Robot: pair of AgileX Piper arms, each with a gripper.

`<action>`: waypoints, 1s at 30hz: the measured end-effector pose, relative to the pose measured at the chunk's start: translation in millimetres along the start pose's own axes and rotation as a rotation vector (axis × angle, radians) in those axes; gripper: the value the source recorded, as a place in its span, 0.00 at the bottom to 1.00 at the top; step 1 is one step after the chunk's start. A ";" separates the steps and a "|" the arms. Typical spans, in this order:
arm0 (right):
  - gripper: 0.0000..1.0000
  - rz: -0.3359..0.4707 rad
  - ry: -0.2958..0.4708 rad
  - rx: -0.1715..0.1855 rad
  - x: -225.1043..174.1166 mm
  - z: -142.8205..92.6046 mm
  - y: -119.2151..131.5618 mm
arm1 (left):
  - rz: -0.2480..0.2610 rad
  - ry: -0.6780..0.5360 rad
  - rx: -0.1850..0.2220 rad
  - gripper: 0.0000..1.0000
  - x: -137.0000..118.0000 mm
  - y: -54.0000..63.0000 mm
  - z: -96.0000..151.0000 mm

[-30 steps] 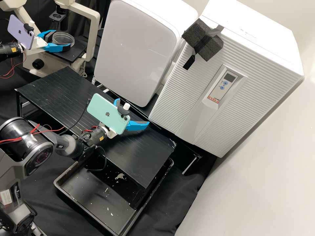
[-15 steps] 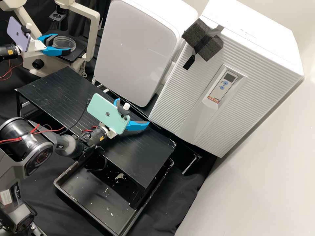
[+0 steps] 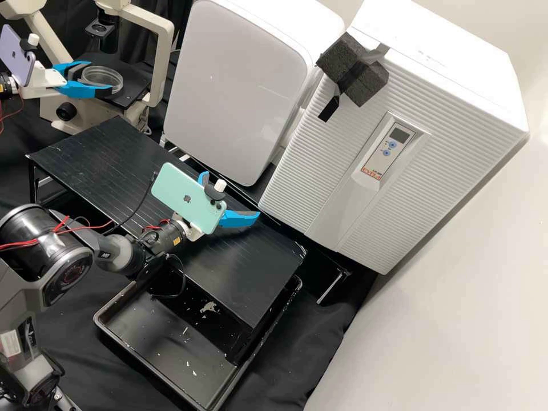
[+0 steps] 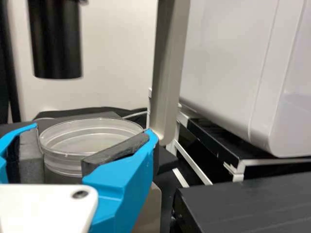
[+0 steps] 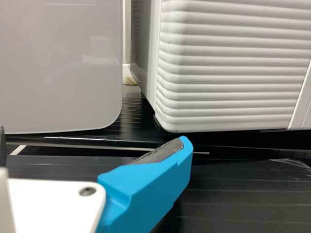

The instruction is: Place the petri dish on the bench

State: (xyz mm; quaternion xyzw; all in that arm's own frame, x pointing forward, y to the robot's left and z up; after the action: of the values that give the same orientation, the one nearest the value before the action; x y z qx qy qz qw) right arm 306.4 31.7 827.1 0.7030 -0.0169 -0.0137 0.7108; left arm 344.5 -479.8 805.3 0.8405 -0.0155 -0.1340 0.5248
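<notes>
From here I see the petri dish (image 3: 103,80) at the far left of the scene, by the stage (image 3: 134,87) of a microscope (image 3: 91,117), and I have its sides between the dark pads of the left gripper (image 3: 100,76), jaws closed in to the dish's width. I can't tell whether its underside fully clears the stage. The right gripper (image 3: 231,196) has its jaws spread wide with nothing between them, over the bench (image 3: 251,274). I judge the dish light, stiff and thin-walled, slick enough to slip and apt to crack if I squeeze; the side walls, low and on opposite sides, look the right hold, kept level so any lid stays put. The bench is black, flat and faintly lined, likely a fair seat if I lower gently. Beyond it stand a smooth white cabinet (image 3: 240,85) and, farther right, a ribbed one (image 3: 319,177); a black tray (image 3: 165,348) with pale flecks sits on the near side.
</notes>
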 end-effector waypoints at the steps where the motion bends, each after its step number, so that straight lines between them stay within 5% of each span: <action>1: 1.00 0.000 0.000 0.000 0.0 0.0 0.0 | 0.003 -0.001 -0.003 0.00 -0.8 1.0 0.5; 8: 1.00 0.000 0.000 0.000 0.0 0.0 0.0 | 0.026 -0.010 0.000 0.00 -15.8 10.4 6.9; 15: 1.00 0.000 0.000 0.000 0.0 0.0 0.0 | 0.017 -0.127 0.012 0.00 -25.4 6.5 43.9; 22: 1.00 0.000 0.000 0.000 0.0 0.0 0.0 | -0.025 -0.331 0.090 0.00 -31.4 -5.2 94.7; 30: 1.00 0.000 0.000 0.000 0.0 0.0 0.0 | 0.001 -0.491 0.200 0.00 -27.0 -3.8 145.8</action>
State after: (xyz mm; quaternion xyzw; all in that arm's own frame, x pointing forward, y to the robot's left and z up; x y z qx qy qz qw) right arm 306.4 31.7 827.1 0.7030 -0.0169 -0.0137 0.7108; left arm 282.9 -601.6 747.3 0.8305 -0.1558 -0.3313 0.4197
